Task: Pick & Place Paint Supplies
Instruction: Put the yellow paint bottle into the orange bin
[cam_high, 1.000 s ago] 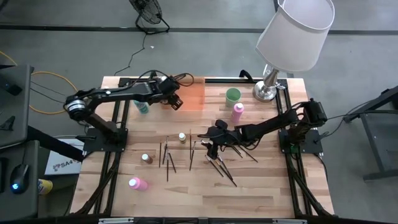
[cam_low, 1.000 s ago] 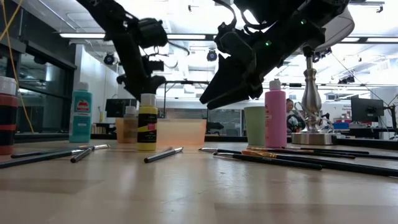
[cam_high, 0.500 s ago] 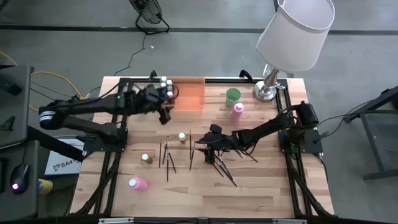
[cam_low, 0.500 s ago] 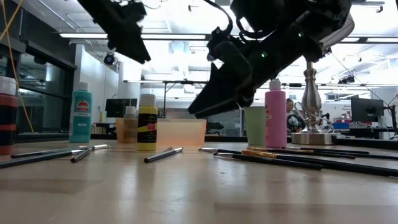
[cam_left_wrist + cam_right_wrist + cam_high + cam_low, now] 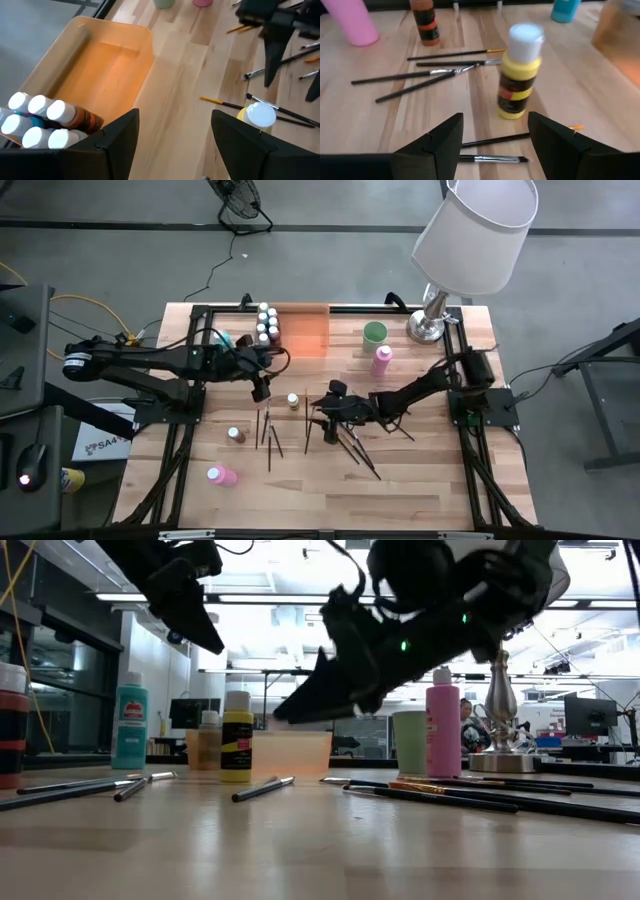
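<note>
The landmark is the yellow bottle (image 5: 293, 401), which stands upright near the middle of the bench (image 5: 430, 470).

The right gripper (image 5: 322, 411) hangs just beside this bottle, on the lamp's side. Its fingers (image 5: 436, 145) are spread apart and hold nothing.

The left gripper (image 5: 262, 387) is above the bench on the other side of the yellow bottle, between it and the orange tray (image 5: 307, 335). Its fingers (image 5: 120, 132) are also wide and empty.

Several white-capped bottles (image 5: 268, 323) stand together in one end of the tray. Thin paintbrushes (image 5: 270, 435) lie flat around the yellow bottle. A brown bottle (image 5: 236, 435) stands beyond them, and a pink bottle (image 5: 222, 475) is farther off. A taller pink bottle (image 5: 382, 360) stands next to the green cup (image 5: 374, 333).
</note>
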You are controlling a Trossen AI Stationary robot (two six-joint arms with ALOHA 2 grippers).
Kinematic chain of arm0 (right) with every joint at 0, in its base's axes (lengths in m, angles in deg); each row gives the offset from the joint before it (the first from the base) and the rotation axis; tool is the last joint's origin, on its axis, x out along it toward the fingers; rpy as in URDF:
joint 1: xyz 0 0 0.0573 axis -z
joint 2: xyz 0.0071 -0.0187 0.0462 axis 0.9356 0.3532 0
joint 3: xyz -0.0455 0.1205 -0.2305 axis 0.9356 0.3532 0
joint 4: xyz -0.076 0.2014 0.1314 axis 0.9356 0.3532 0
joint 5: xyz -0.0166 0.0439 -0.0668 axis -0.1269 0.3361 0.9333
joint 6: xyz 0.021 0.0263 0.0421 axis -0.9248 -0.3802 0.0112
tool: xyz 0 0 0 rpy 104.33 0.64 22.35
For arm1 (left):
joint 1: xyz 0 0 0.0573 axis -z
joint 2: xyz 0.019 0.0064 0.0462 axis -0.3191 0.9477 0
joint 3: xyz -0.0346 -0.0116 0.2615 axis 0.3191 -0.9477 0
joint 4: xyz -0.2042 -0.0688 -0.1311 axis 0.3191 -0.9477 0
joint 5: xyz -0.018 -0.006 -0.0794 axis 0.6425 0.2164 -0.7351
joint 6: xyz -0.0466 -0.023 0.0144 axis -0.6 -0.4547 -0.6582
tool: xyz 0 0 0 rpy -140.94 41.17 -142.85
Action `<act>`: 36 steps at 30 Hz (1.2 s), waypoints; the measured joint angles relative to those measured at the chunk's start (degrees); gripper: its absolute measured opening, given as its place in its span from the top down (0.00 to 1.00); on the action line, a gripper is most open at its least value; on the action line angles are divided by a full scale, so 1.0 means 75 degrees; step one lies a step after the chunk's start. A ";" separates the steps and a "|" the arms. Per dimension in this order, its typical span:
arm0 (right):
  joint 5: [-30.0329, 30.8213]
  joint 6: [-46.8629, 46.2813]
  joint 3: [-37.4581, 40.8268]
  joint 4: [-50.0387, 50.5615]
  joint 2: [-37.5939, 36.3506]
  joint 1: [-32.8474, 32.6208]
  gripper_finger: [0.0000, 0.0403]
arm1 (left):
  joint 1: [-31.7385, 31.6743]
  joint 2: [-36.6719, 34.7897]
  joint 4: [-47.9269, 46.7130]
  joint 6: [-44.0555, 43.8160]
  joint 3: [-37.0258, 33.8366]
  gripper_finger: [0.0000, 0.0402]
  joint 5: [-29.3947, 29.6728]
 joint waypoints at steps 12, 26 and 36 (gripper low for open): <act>0.0381 0.0791 -0.0130 -0.2332 0.1369 0.0192 0.35 | -0.0009 0.0000 -0.0061 0.0136 0.0000 0.40 0.0009; -0.0390 0.0266 -0.1192 -0.1383 0.2009 0.0664 0.22 | -0.0009 0.0000 -0.0100 0.0136 0.0000 0.40 0.0012; -0.0432 0.0327 -0.1447 -0.1457 0.2009 0.0656 0.45 | -0.0009 0.0000 -0.0058 0.0110 0.0000 0.40 0.0015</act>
